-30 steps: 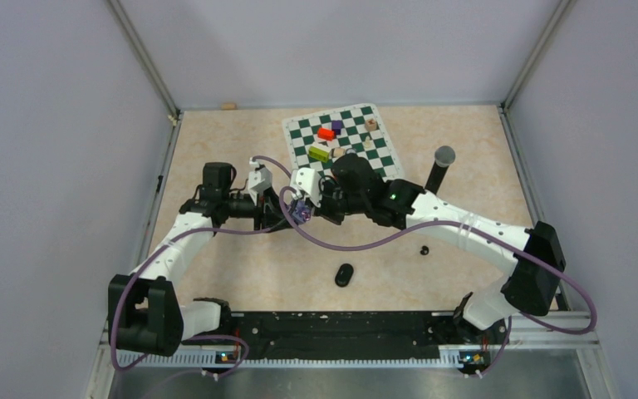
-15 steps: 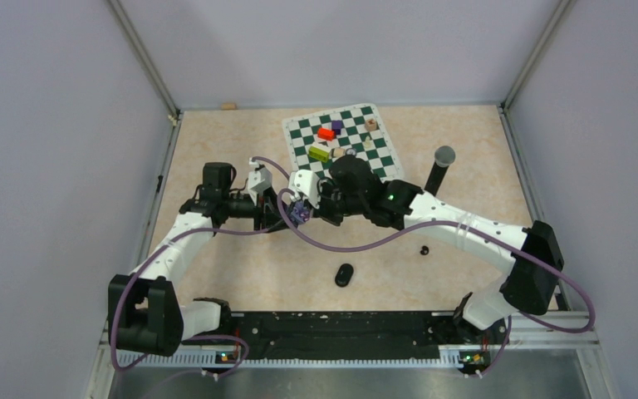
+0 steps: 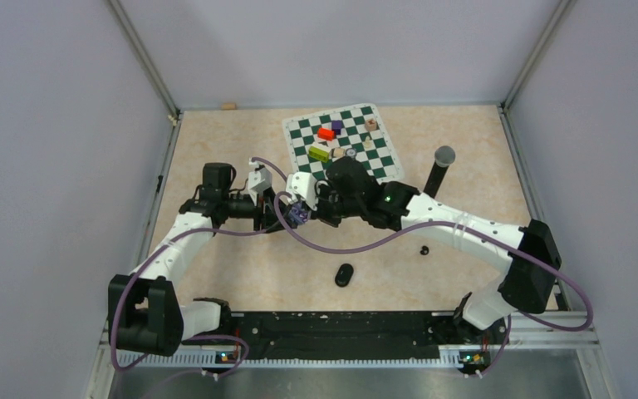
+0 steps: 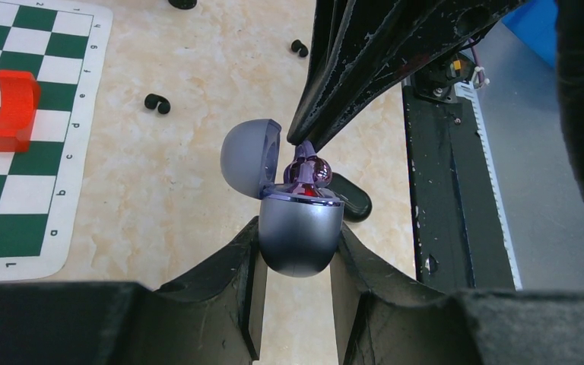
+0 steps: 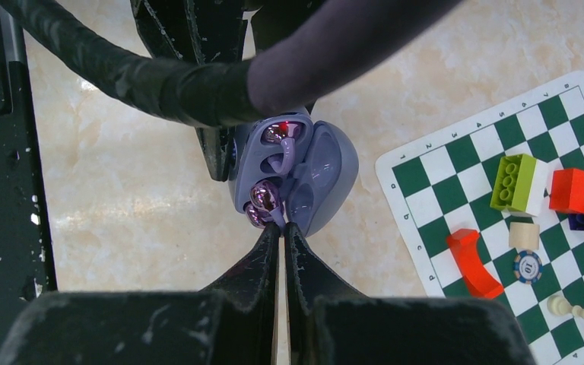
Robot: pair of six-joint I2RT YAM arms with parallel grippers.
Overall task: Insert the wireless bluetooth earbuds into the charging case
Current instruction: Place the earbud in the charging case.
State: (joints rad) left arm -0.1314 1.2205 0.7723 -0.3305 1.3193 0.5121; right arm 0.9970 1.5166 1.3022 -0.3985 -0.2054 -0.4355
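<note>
My left gripper (image 4: pixel 298 245) is shut on the pale purple charging case (image 4: pixel 300 236), held above the table with its lid (image 4: pixel 249 156) swung open. One purple earbud (image 5: pixel 281 138) sits in the case. My right gripper (image 5: pixel 281 226) is shut on the stem of a second shiny purple earbud (image 5: pixel 263 201) at the case's other socket; it also shows in the left wrist view (image 4: pixel 309 170). Two black earbuds (image 4: pixel 157 103) (image 4: pixel 299 48) lie on the table. In the top view both grippers meet at the case (image 3: pixel 299 214).
A black closed case (image 3: pixel 345 274) lies on the table near the front, and a black earbud (image 3: pixel 424 249) to its right. A chessboard mat (image 3: pixel 357 158) with coloured blocks lies at the back. A black cylinder with a grey top (image 3: pixel 440 166) stands to its right.
My right gripper has moved slightly left with the purple earbud, closer into the case. The left arm has held still.
</note>
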